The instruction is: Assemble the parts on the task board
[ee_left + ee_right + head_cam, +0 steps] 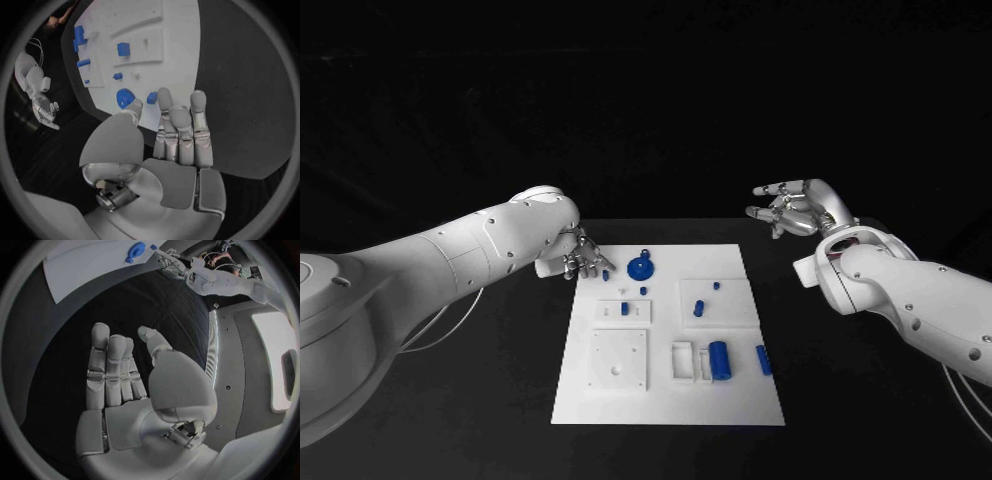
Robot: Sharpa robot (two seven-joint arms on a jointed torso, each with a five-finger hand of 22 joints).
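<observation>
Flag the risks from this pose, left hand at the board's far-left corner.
1. The left hand hovers at the task board edge with fingers close to a small blue part and the round blue disc; a slightly off approach could knock either one out of place.
2. A push on that corner might shift the board, since nothing visible clamps it.
3. The right hand is open, off the board, so it cannot steady anything.
</observation>
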